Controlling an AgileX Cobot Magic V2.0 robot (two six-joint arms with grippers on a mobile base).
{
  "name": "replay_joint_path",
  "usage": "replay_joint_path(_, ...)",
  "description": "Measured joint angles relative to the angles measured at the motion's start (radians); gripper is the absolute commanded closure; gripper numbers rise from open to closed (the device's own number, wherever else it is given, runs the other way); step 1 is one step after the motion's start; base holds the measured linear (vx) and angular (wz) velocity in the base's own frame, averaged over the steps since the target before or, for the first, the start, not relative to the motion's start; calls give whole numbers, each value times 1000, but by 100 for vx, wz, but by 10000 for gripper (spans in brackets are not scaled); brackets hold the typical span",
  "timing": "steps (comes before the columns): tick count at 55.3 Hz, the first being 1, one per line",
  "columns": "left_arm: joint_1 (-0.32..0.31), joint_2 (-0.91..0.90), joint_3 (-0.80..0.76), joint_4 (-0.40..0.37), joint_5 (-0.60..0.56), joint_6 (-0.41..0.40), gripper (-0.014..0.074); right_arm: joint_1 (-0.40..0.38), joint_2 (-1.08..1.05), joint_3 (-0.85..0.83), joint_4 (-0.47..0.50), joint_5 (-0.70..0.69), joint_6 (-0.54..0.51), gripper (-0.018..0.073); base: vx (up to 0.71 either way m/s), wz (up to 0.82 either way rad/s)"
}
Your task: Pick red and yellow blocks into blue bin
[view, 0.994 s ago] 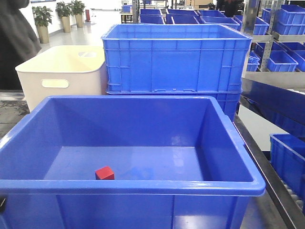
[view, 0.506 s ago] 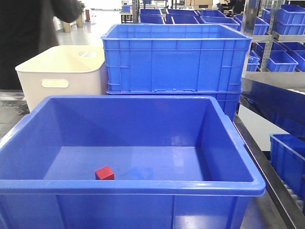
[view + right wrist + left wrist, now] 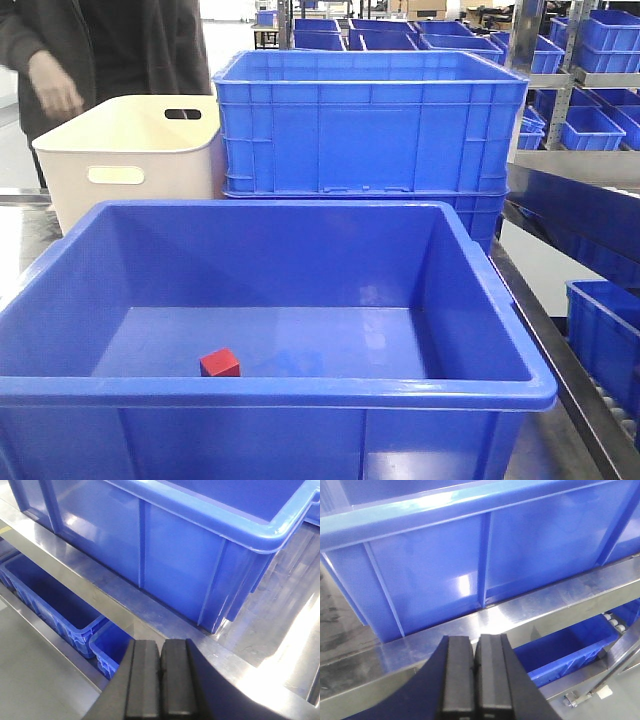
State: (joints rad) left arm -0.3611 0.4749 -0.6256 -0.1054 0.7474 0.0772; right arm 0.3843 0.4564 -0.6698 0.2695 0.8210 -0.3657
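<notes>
I see the person [image 3: 110, 50] behind the cream bin [image 3: 130, 160] has stepped fully into view, one hand [image 3: 55, 85] now hanging above its rim.

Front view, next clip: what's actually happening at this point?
Nothing is being handled. The red cube lies on the floor of the blue bin, near its front wall; no yellow brick shows in any view. Both arms hang outside the bin above the steel table edge: the left claw and right claw are each shut on nothing. Behind, a person stands by the cream bin, next to a ribbed blue crate.
</notes>
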Motion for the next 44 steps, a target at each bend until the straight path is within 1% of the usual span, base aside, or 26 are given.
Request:
replay_joint_path(30,0,0,0,0,2,0,603,0,0,0,1,0,0,573,0,0)
replay_joint_path(36,0,-33,6,4,2,1,603,0,0,0,2,0,0,573,0,0)
replay_joint_path(40,14,-93,33,31,-13,8,603,0,0,0,2,1,0,572,0,0)
replay_joint_path(44,55,-168,91,43,-63,11,601,0,0,0,2,1,0,573,0,0)
